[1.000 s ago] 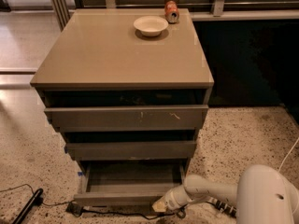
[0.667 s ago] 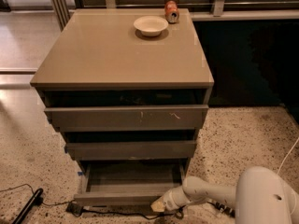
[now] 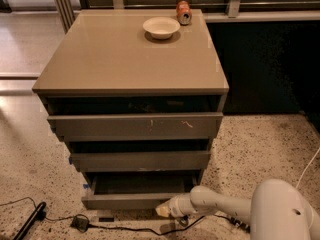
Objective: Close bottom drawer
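The bottom drawer (image 3: 130, 201) is the narrowest grey-taupe front at the foot of the cabinet. It stands pulled out a short way, with its dark grey inside (image 3: 142, 183) showing. My gripper (image 3: 164, 210) is low at the drawer's front right corner, at the end of my white arm (image 3: 215, 204), and it seems to touch the drawer front.
The middle drawer (image 3: 140, 160) and the scratched top drawer (image 3: 135, 126) also stand slightly out. A white bowl (image 3: 161, 27) and an orange can (image 3: 183, 12) sit on the cabinet top (image 3: 120, 59). A black cable and plug (image 3: 80, 223) lie on the speckled floor at left.
The bottom drawer has slid in some way; less of its inside shows. My gripper has followed the front inward.
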`<state>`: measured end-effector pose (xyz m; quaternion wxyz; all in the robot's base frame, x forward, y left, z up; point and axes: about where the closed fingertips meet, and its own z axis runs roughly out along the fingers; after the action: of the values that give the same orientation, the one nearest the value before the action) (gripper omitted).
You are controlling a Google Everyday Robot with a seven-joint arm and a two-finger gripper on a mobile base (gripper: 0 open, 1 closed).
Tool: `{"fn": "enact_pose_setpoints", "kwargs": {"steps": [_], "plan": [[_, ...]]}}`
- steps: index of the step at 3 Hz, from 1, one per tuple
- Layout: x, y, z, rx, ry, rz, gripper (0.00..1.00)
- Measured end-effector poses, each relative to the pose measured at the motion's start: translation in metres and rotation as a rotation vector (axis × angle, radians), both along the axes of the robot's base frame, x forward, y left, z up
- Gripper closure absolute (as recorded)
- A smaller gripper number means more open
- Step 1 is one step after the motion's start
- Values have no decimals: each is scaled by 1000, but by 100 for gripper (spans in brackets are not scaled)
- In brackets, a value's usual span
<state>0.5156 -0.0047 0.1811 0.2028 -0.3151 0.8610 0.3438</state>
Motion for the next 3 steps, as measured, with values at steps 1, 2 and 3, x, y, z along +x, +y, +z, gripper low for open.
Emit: {"fn": "enact_pose_setpoints", "kwargs": {"steps": [1,2,3], "plan": [[0,0,0,0,0,0,100],[0,1,-3,14,22,4,100],[22,22,-4,41,34,-3,100]]}}
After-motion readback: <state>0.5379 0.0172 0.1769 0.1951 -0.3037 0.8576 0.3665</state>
